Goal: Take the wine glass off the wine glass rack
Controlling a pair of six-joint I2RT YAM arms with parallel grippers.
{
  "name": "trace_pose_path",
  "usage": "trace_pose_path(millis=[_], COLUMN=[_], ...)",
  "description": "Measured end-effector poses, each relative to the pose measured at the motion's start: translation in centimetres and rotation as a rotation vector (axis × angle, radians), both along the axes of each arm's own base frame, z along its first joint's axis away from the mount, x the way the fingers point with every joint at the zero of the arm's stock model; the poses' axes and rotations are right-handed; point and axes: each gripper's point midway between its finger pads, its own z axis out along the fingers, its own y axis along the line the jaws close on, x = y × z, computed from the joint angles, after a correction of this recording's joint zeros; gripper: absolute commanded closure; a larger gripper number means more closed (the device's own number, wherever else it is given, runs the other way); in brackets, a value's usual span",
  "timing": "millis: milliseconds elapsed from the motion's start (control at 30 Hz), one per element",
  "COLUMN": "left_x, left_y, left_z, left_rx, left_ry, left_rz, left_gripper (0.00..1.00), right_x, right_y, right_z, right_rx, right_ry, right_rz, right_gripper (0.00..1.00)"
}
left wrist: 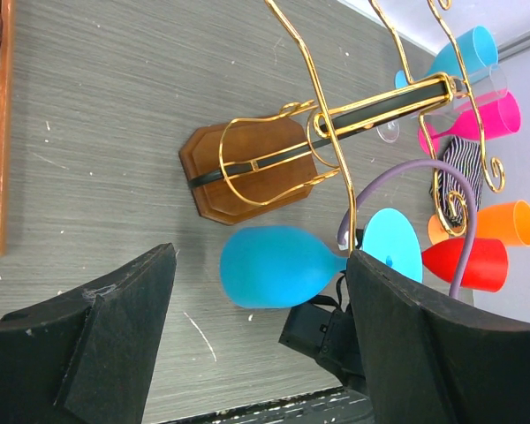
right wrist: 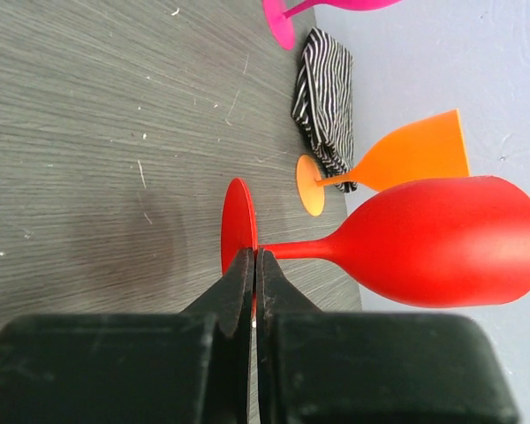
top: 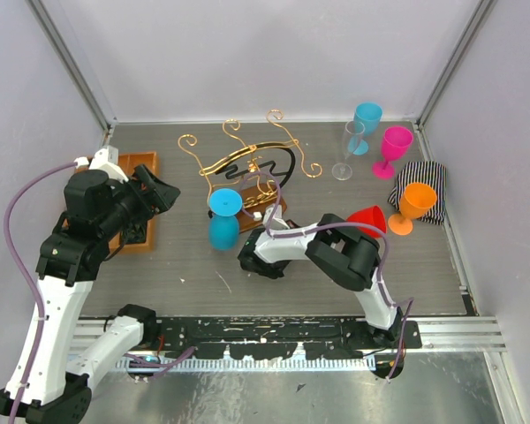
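The wine glass rack (top: 247, 168), gold wire with a black bar and brown wooden base (left wrist: 247, 168), stands mid-table. A blue wine glass (top: 223, 221) hangs upside down from its near wire; in the left wrist view its bowl (left wrist: 283, 265) lies between my fingers but farther off. My left gripper (top: 163, 190) is open and empty, left of the rack (left wrist: 261, 327). My right gripper (right wrist: 254, 265) is shut on the foot rim of a red wine glass (right wrist: 424, 238), held sideways right of the rack (top: 368, 218), off the wire.
An orange-brown compartment tray (top: 137, 177) lies under my left arm. At the back right stand a cyan glass (top: 367, 119), a clear flute (top: 346, 150), a pink glass (top: 393, 146) and an orange glass (top: 413, 205), beside a striped cloth (top: 428, 181).
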Motion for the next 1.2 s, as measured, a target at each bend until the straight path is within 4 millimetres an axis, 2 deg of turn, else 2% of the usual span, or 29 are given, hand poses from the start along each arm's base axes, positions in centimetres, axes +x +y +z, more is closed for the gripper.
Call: trace_pose_path(millis=[133, 633, 933, 1200], left_x=[0.0, 0.0, 0.0, 0.0], left_y=[0.0, 0.0, 0.0, 0.0], left_z=[0.0, -0.3, -0.9, -1.4], left_rx=[0.001, 0.005, 0.01, 0.013], left_ry=[0.001, 0.006, 0.023, 0.035], left_rz=[0.0, -0.001, -0.002, -0.002], left_gripper=[0.15, 0.16, 0.15, 0.15], right_x=[0.4, 1.0, 1.4, 2.1], right_y=[-0.1, -0.1, -0.1, 0.5], right_z=[0.5, -0.3, -2.1, -2.2], right_rx=[-0.026, -0.075, -0.122, -0.13], right_ry=[-0.016, -0.043, -0.037, -0.063], right_rz=[0.001, 0.016, 0.02, 0.041], right_gripper=[0.99, 0.99, 0.99, 0.99])
